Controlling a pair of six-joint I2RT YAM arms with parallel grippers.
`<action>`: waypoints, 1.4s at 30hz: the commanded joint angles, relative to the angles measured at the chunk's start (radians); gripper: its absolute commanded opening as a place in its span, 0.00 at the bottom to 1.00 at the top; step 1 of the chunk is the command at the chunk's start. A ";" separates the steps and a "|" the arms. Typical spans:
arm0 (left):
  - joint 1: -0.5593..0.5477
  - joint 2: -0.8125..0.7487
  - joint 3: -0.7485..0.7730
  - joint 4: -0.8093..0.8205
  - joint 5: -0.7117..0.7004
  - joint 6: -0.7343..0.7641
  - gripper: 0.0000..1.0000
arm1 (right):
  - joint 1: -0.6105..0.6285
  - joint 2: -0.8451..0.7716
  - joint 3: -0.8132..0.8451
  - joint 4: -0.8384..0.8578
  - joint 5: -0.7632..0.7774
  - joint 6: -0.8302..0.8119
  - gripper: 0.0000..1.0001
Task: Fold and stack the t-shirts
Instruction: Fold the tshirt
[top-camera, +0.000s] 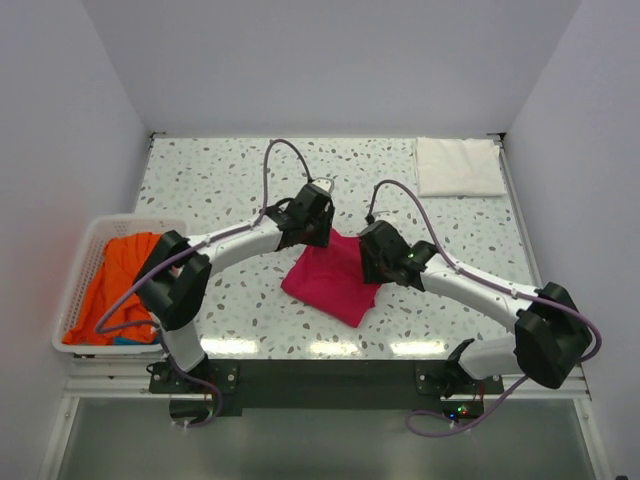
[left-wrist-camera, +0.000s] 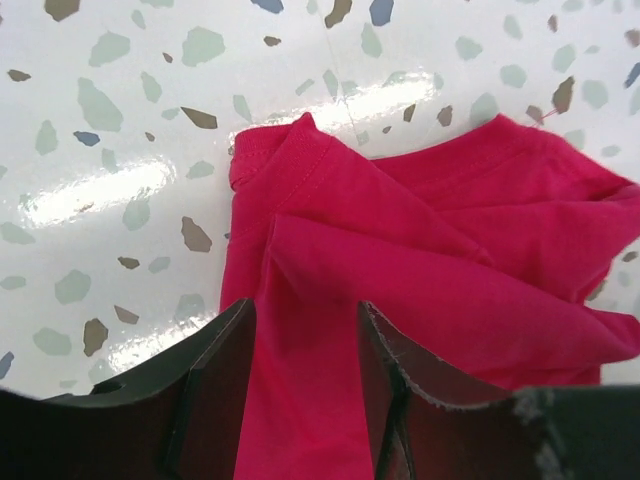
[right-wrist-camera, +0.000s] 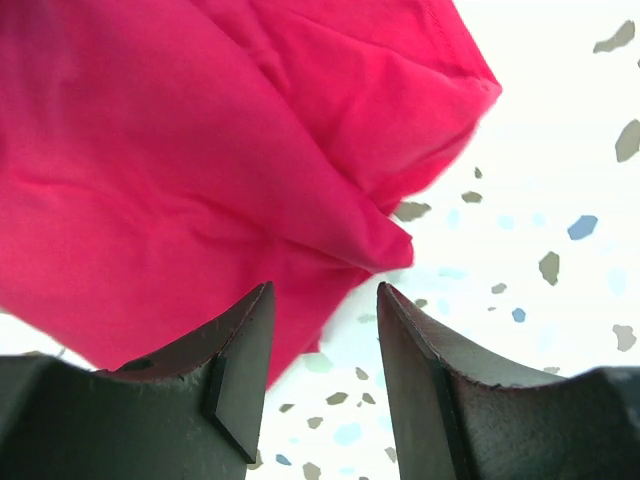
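The magenta-pink t-shirt (top-camera: 330, 282) is lying loosely folded at the middle of the speckled table (top-camera: 220, 180). The left gripper (left-wrist-camera: 305, 312) is hovering over its far edge, fingers standing apart with cloth showing in the gap. The right gripper (right-wrist-camera: 325, 292) is hovering at its right edge, fingers likewise parted, gripping nothing. The folded white t-shirt (top-camera: 458, 166) is lying at the far right corner; the orange t-shirt (top-camera: 118, 275) is sitting in the basket (top-camera: 84, 275).

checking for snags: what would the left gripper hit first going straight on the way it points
Most likely the magenta-pink t-shirt, whose folded cloth fills the gap ahead of the left gripper; how close is unclear.
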 joint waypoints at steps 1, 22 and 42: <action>0.001 0.068 0.083 -0.053 0.018 0.084 0.50 | -0.008 -0.032 -0.026 -0.014 0.076 0.006 0.49; 0.019 0.200 0.170 -0.027 0.010 0.059 0.52 | -0.106 0.080 -0.143 0.233 -0.010 -0.040 0.40; 0.052 0.167 0.158 0.044 0.030 0.013 0.02 | -0.163 -0.006 -0.167 0.268 -0.052 -0.048 0.09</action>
